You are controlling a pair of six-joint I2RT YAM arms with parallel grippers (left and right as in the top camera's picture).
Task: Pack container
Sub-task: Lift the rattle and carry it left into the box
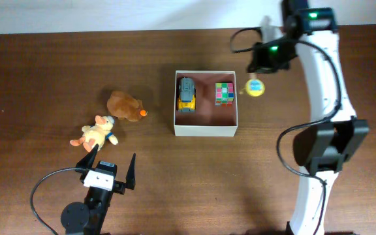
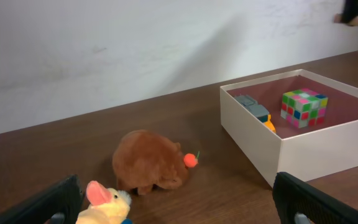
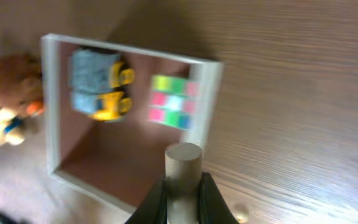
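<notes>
The container [image 1: 205, 130] is a white-walled square box with a pinkish-brown inside, at the table's middle. In it lie a grey-and-yellow toy truck [image 1: 187, 94] and a colour cube [image 1: 224, 93]. My right gripper [image 1: 258, 73] hangs just off the box's right wall, shut on a small round yellow-and-blue toy [image 1: 255, 87]. In the right wrist view it shows as a beige cylinder [image 3: 183, 163] between the fingers [image 3: 183, 190], above the box rim [image 3: 48, 112]. My left gripper [image 1: 109, 168] is open and empty near the front edge. A brown plush [image 2: 149, 160] and a yellow plush [image 2: 104, 202] lie before it.
The brown plush [image 1: 124, 105] and yellow plush [image 1: 96, 132] lie left of the box on the dark wood table. The right arm's base and cables [image 1: 322, 147] stand at the right. A white wall runs along the table's far edge.
</notes>
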